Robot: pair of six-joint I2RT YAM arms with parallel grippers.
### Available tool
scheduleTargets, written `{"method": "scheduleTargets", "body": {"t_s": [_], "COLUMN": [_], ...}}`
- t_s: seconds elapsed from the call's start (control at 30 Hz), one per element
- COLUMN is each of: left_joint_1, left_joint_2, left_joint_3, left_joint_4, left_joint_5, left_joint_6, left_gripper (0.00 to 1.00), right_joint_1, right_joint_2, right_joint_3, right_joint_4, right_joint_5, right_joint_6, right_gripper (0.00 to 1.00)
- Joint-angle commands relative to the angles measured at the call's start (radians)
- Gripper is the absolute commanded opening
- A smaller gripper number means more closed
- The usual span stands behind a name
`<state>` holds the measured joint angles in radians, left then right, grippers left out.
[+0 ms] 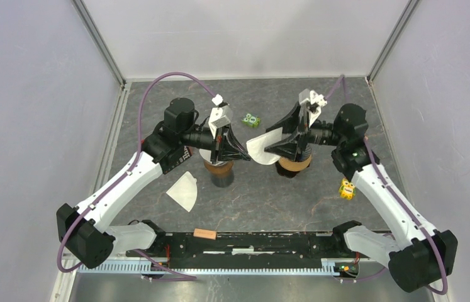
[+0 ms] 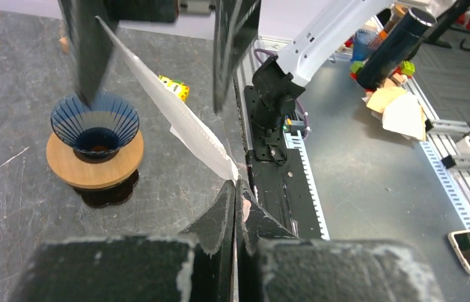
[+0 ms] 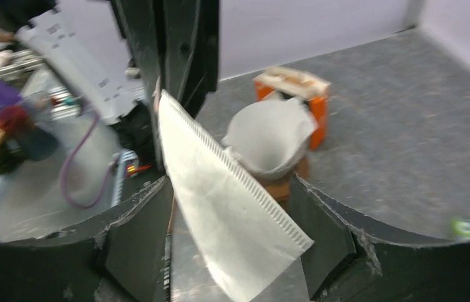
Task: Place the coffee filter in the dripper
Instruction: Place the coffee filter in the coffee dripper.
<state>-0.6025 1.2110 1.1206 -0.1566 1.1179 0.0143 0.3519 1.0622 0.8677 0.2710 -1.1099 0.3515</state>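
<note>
**A:** Where is the coffee filter (image 2: 175, 116)?

**B:** In the air above the table (image 1: 270, 201), between the two arms. It is a flat white sheet, folded, not spread into a cone. The left gripper (image 2: 236, 189) is pinched tight on one corner of it. The right gripper (image 3: 229, 189) has its jaws wide apart, one on each side of the sheet, clamping nothing.

**A:** And the dripper?

**B:** An empty dripper (image 2: 94, 123), dark blue and ribbed on a wooden ring, stands below the right arm. A second dripper (image 3: 267, 141), under the left arm, already has a filter in it.

**A:** What could go wrong?

**B:** The single corner pinch may let the sheet swing or slip free. Lowered flat, it may lie across the rim rather than seat inside. The open jaws alongside could snag its crimped edge. Aiming at the lined dripper would double up filters there.
</note>
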Motion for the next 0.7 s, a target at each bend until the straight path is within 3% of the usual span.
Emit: {"method": "scheduleTargets", "body": {"t_s": [0.0,0.13,0.33,0.67], "left_joint_1": [-0.003,-0.003,-0.012,-0.047], "left_joint_2": [-0.012,-0.013,0.04,0.08], "left_joint_3": [0.012,-0.003,-0.01,-0.005], "left_joint_4": [-0.013,0.006,0.137,0.149], "left_joint_5": [-0.11,-0.193,-0.208,-0.092], "left_joint_6": [-0.069,-0.117,-0.241,-0.152], "left_gripper": [0.02,0.02,0.02,0.02], "right_joint_1": [-0.014,-0.013,0.06,0.111], "right_joint_2": [-0.032,-0.056,-0.048,-0.034], "right_joint_3": [0.217,0.312,0.284,0.215], "right_joint_4": [-0.449,-0.619,-0.715,-0.688], "right_joint_5": [0.223,0.399,0.32,0.268], "right_joint_6": [-0.427,-0.607,-0.691,-0.709], "right_gripper": [0.75,0.77,0.74,0.73]}}
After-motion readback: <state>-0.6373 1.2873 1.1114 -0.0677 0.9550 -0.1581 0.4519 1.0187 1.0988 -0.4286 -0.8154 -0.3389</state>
